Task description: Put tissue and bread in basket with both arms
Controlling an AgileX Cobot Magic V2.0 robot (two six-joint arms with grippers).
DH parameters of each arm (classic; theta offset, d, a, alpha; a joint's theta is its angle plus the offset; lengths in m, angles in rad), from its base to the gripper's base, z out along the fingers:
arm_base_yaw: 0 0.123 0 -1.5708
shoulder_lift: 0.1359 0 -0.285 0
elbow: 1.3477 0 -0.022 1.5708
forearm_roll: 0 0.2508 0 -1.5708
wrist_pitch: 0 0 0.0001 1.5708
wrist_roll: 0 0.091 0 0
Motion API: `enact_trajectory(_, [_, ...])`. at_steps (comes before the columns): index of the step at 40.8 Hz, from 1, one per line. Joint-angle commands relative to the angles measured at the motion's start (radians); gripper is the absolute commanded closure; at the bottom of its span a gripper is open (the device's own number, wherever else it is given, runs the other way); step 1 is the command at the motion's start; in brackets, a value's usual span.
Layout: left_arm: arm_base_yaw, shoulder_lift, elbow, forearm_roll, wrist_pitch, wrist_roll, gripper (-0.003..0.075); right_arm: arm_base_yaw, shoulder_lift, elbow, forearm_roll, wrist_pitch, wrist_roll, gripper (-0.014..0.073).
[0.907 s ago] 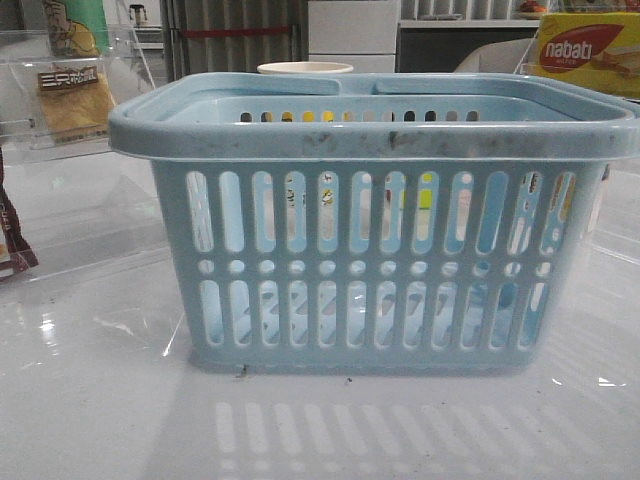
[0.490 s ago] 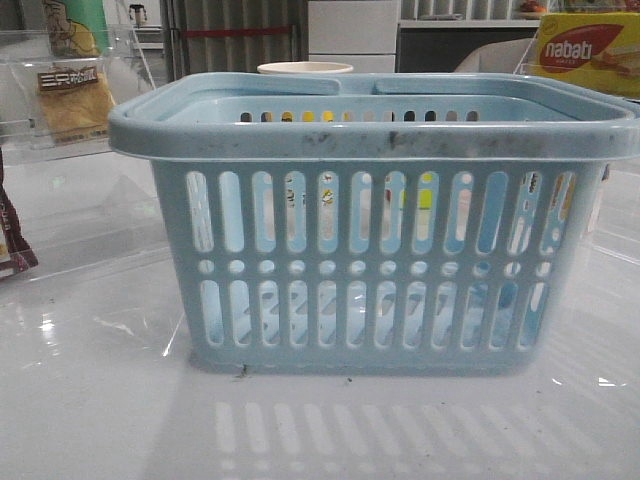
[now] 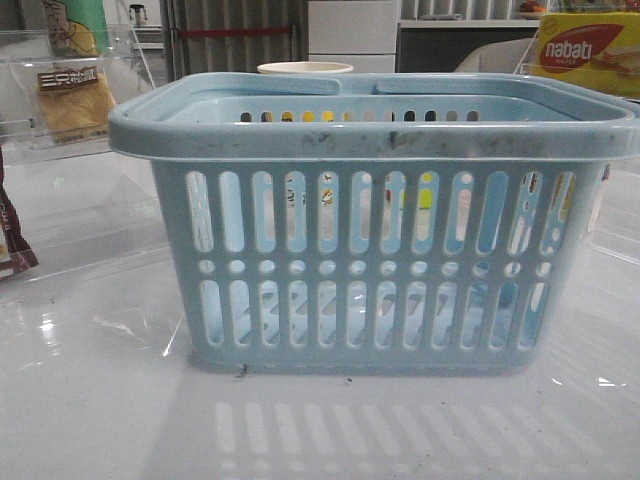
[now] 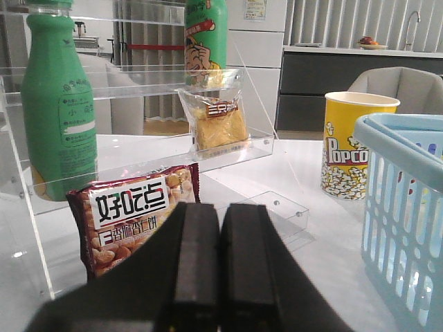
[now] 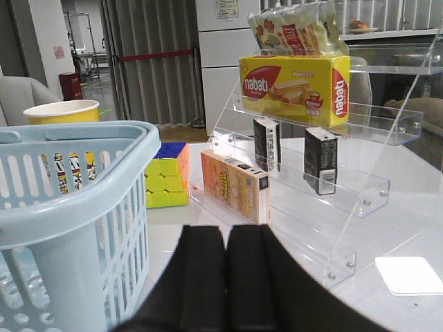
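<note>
The light blue basket (image 3: 370, 230) stands in the middle of the table; it also shows in the left wrist view (image 4: 405, 200) and the right wrist view (image 5: 69, 207). The bread (image 4: 218, 124), in a clear wrapper with a dark label, leans on a clear acrylic shelf; it also shows in the front view (image 3: 72, 100) at the far left. Two small black-and-white tissue packs (image 5: 266, 144) (image 5: 320, 160) stand on the right-hand acrylic shelf. My left gripper (image 4: 221, 211) is shut and empty, short of the bread. My right gripper (image 5: 225, 232) is shut and empty, short of the tissue.
Left shelf: green bottles (image 4: 59, 104) and a peanut snack bag (image 4: 135, 214). A yellow popcorn cup (image 4: 354, 149) stands behind the basket. Right shelf: the nabati box (image 5: 294, 86), a snack bag (image 5: 294, 28) and an orange box (image 5: 234, 185). A puzzle cube (image 5: 168, 176) sits beside it.
</note>
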Motion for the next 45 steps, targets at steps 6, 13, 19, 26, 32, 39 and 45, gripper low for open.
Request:
enact_trajectory(6, [-0.003, -0.017, -0.007, -0.005, -0.154, -0.002, 0.0627, -0.005, -0.020, -0.016, -0.002, -0.137, -0.001, 0.0540])
enact_trajectory(13, [-0.003, -0.017, -0.133, -0.005, -0.152, -0.002, 0.0627, -0.005, -0.020, -0.129, -0.008, -0.064, -0.001, 0.0540])
enact_trajectory(19, [-0.003, -0.002, -0.289, -0.005, -0.117, -0.002, 0.0627, -0.005, -0.017, -0.284, -0.008, 0.068, -0.001, 0.0540])
enact_trajectory(26, [-0.003, 0.075, -0.497, 0.009, 0.036, -0.002, 0.0627, -0.005, 0.043, -0.461, -0.013, 0.183, -0.001, 0.0540])
enact_trajectory(32, [-0.003, 0.185, -0.646, 0.015, 0.168, -0.002, 0.0627, -0.005, 0.158, -0.580, -0.043, 0.300, -0.001, 0.0540])
enact_trajectory(39, [-0.003, 0.323, -0.738, 0.015, 0.322, -0.002, 0.0627, -0.005, 0.319, -0.683, -0.092, 0.470, -0.001, 0.0540])
enact_trajectory(45, [-0.003, 0.409, -0.727, 0.015, 0.372, -0.002, 0.0627, -0.005, 0.443, -0.690, -0.097, 0.545, -0.001, 0.0540])
